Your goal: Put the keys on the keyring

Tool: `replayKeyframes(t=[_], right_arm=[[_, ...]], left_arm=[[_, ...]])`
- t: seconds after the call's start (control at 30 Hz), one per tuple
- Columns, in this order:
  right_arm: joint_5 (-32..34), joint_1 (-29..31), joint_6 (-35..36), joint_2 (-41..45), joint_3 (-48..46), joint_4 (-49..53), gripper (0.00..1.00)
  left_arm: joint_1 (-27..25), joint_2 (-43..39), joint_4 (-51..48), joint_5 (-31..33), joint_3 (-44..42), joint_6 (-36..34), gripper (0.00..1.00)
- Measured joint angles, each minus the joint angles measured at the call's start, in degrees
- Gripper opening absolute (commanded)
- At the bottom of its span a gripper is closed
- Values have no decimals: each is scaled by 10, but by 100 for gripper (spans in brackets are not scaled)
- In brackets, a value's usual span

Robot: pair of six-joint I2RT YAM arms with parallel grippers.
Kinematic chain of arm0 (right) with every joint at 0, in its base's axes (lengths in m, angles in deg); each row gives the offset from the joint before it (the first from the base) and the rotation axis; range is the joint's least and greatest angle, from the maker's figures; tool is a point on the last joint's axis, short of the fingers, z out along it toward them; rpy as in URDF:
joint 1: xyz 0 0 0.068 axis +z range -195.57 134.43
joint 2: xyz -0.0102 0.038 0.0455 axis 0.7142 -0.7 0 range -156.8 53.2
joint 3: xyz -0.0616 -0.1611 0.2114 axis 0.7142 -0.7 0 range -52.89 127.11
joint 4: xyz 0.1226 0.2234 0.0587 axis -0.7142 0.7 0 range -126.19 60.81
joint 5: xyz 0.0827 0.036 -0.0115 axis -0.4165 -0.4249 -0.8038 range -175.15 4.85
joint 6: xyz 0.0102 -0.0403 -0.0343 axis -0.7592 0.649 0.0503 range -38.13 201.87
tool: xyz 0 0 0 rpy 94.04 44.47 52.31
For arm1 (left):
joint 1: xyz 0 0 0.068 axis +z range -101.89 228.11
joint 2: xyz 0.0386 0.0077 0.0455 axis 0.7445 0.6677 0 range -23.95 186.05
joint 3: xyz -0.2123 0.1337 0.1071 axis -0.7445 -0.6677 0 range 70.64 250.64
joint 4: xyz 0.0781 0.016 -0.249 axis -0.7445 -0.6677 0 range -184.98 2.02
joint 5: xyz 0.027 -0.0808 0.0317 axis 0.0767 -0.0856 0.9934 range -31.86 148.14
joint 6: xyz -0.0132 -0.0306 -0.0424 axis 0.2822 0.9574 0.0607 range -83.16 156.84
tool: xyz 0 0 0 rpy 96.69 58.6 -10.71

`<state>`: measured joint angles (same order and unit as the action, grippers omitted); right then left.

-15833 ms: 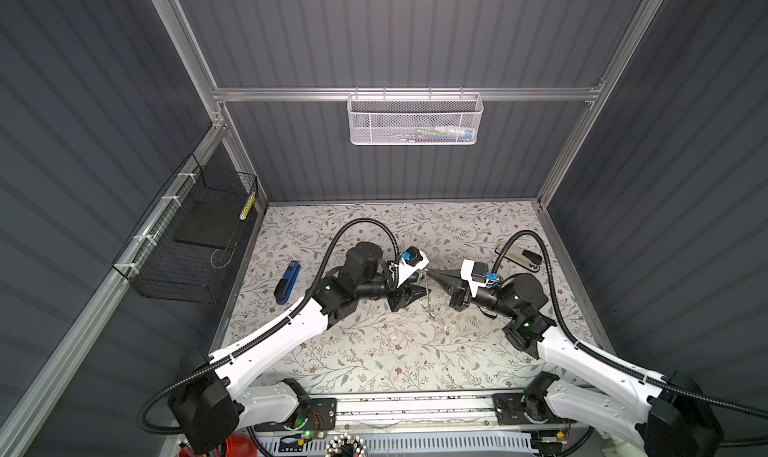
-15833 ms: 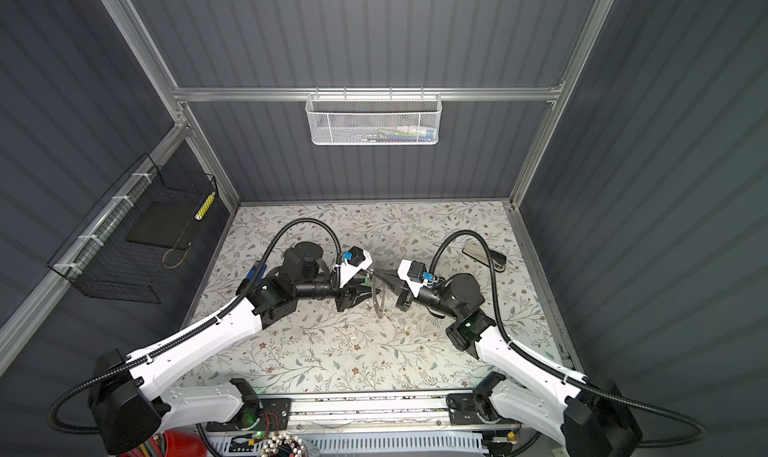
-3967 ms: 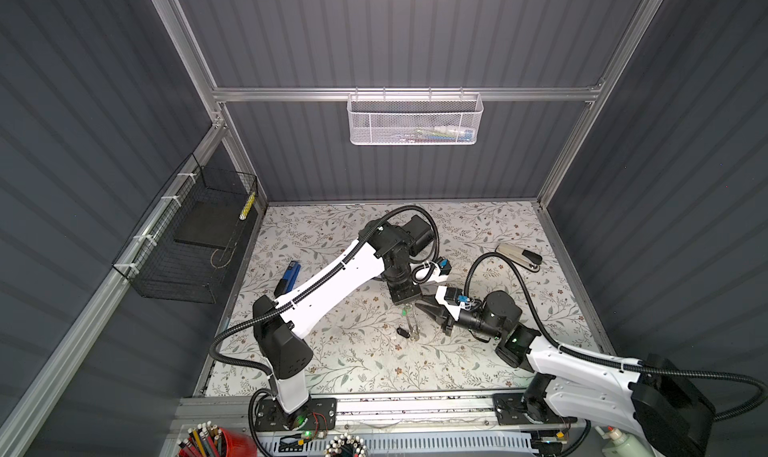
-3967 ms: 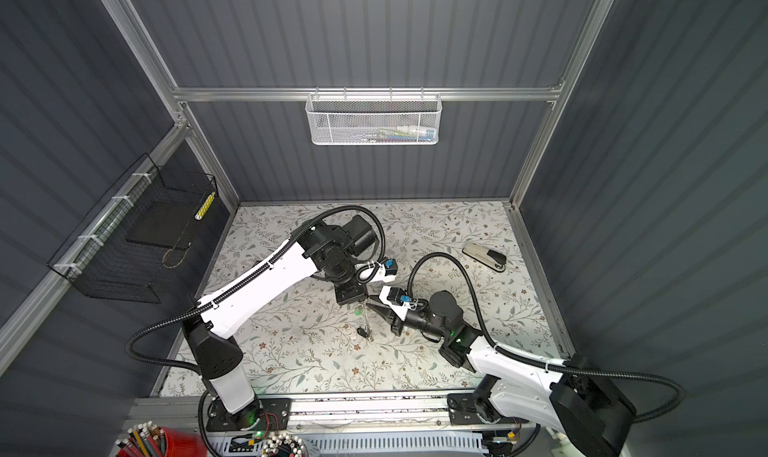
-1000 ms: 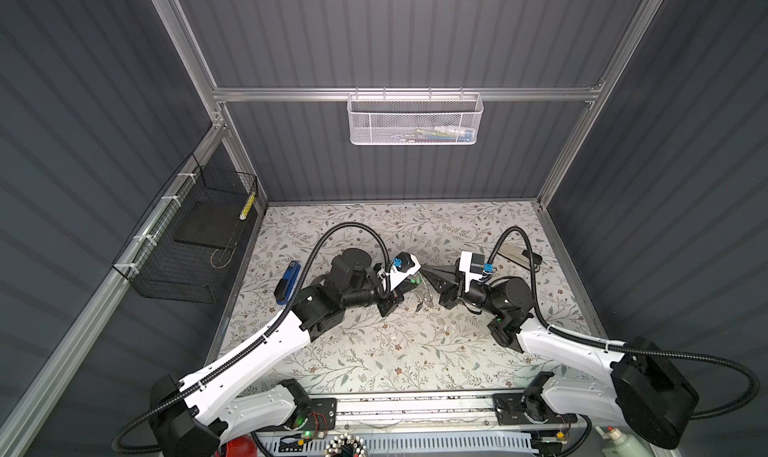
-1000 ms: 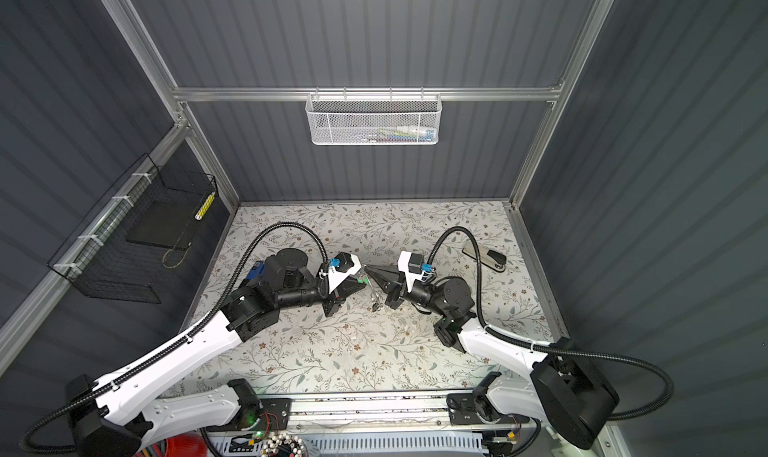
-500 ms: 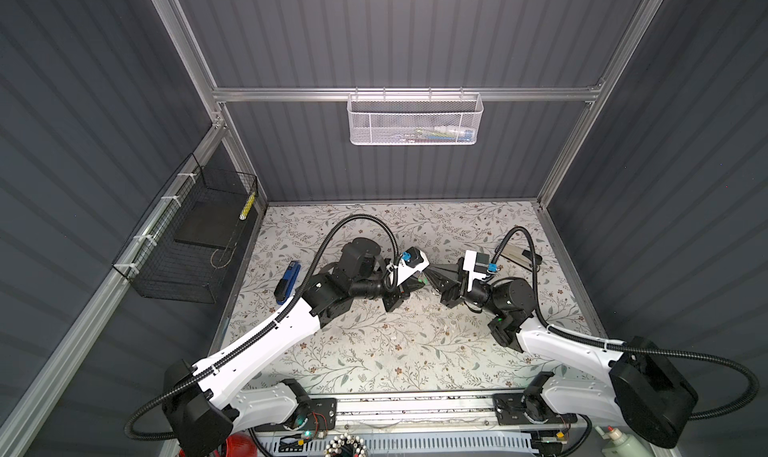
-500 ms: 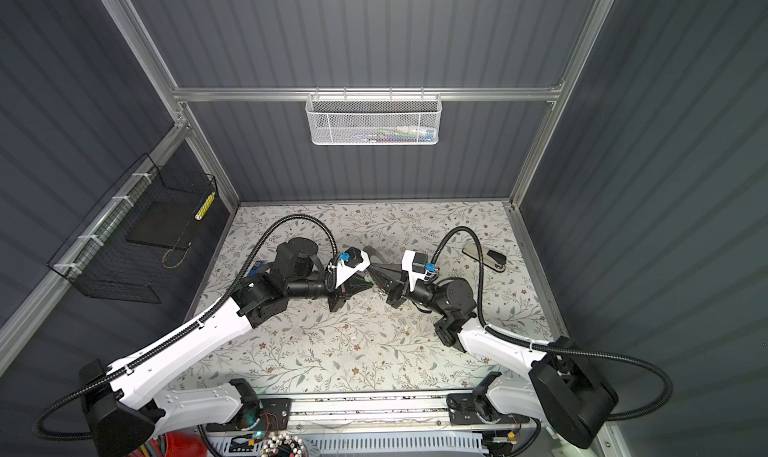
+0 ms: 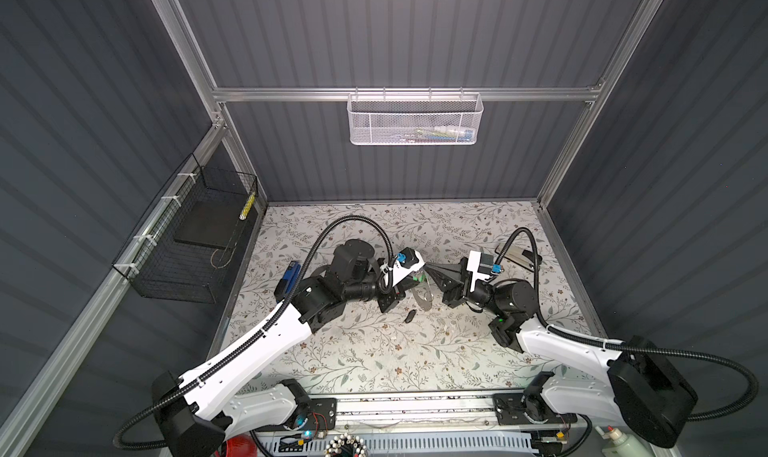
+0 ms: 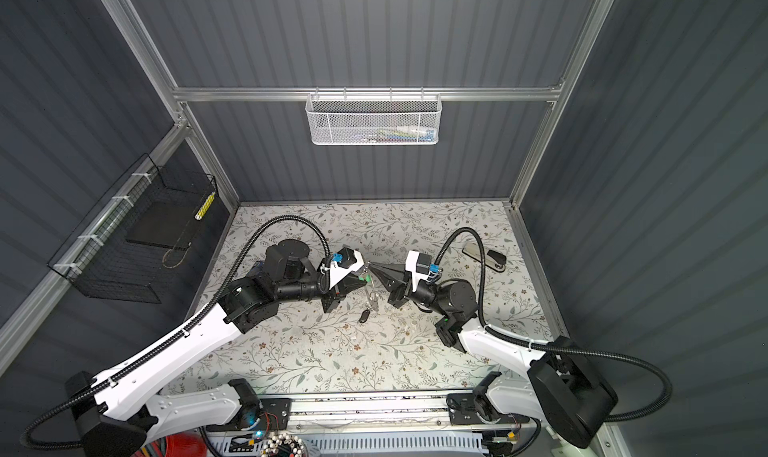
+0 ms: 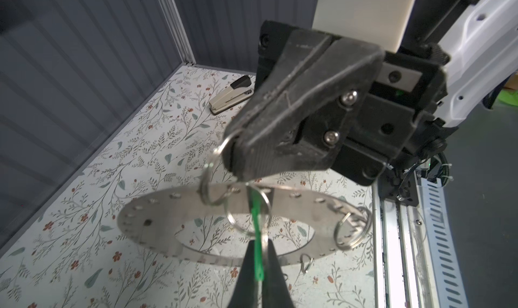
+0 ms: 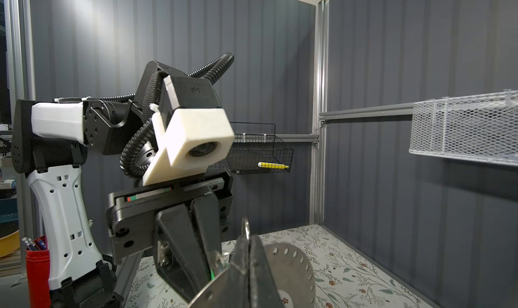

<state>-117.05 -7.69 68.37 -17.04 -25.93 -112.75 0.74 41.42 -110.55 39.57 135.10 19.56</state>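
The task looks at most half done. The right claw (image 11: pixel 235 147) is closed on a small split ring (image 11: pixel 208 180), and the keyring (image 11: pixel 168 208) hangs from it over the middle of the counter (image 9: pixel 374 351). The left claw (image 11: pixel 257 247) pinches the green tag (image 11: pixel 255 222) at the keyring's rim; whether it is threaded cannot be told. The black key (image 9: pixel 409 317) hangs in the air, just below the claws. The grey stapler (image 9: pixel 515 254) in the far right corner and the blue stapler (image 9: pixel 289 278) at the left edge are well apart, so the front half gives room
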Motion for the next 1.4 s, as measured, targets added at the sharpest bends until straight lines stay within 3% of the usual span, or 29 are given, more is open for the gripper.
replayKeyframes(t=[1.1, 1.23, 1.3, 1.4], right_arm=[[-50, -24, -14, -2, -4, 40, 0], [-52, -31, -13, 2, -4, 54, 8], [-51, -37, -16, 2, -6, 54, 21], [-41, -56, -28, 2, -18, 46, 31]], left_arm=[[-2, 78, -247, 102, 193, -141, 0], [-3, 97, -271, 109, 215, -147, 0], [-3, 110, -276, 111, 223, -145, 0], [-8, 136, -278, 111, 232, -132, 0]])
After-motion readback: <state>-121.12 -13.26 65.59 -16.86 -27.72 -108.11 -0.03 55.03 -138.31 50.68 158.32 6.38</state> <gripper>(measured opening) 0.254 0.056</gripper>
